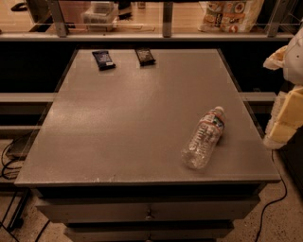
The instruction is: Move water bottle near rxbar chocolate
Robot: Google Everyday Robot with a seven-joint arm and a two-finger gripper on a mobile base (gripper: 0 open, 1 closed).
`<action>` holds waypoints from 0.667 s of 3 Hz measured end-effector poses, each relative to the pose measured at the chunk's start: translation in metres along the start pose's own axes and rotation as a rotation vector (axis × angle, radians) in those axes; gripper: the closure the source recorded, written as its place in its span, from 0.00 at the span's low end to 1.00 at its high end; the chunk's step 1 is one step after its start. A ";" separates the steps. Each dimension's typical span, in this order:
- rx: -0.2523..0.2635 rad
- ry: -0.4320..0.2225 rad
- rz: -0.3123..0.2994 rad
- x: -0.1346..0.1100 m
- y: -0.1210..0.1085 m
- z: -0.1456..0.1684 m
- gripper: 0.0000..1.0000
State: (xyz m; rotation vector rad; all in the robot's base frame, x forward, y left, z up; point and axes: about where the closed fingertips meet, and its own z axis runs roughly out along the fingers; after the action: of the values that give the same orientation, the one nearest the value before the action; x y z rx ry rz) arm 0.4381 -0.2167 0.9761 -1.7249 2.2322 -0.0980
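1. Water bottle (204, 138): lies on its side at the front right of the table (123, 123), cap pointing away toward the far right.
2. Rxbar chocolate (145, 56): flat at the table's far edge, well apart from the bottle.
3. Navy-blue bar (103, 59): near the rxbar chocolate, to its left.
4. Gripper (286, 116): pale shape at the right edge, beside the table and apart from the bottle, cut off by the frame. It is fully open.
5. Packets (232, 14): on the rear shelf, cropped at the top.
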 end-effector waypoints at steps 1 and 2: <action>0.000 0.000 0.000 0.000 0.000 0.000 0.00; 0.025 0.014 -0.049 -0.002 -0.003 -0.002 0.00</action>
State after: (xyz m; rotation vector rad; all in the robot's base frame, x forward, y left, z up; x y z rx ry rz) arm 0.4404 -0.2156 0.9790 -1.7712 2.1894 -0.1484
